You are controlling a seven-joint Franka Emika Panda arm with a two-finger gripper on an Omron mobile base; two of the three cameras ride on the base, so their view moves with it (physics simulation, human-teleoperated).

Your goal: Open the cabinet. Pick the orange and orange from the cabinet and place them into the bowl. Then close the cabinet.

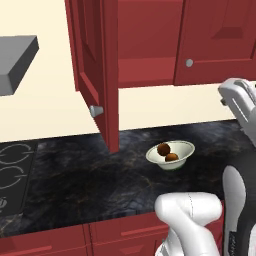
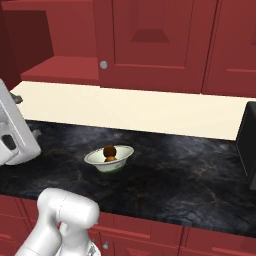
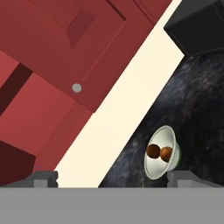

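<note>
Two oranges (image 1: 167, 153) lay side by side, touching, inside the pale bowl (image 1: 182, 148), which stood on the dark marbled desk (image 1: 90, 180) a little forward of the cream back wall (image 2: 150, 112). From the right base view one fruit largely hid the other, so there they read almost as a single one. Above the bowl, the dark red cabinet (image 1: 150, 40) stood with its left door (image 1: 97, 70) swung out over the desk, a round grey knob (image 1: 96, 111) at its lower edge, while the right door (image 2: 150, 40) was shut. The open half showed a bare red shelf (image 2: 62, 67). The robot's fingers (image 3: 111, 178) were spread wide and grasped nothing, held above and well apart from the bowl. A stovetop (image 1: 15, 172) sat at the desk's left end under a grey hood (image 1: 15, 60); a black appliance (image 2: 247, 145) stood at the right end.
</note>
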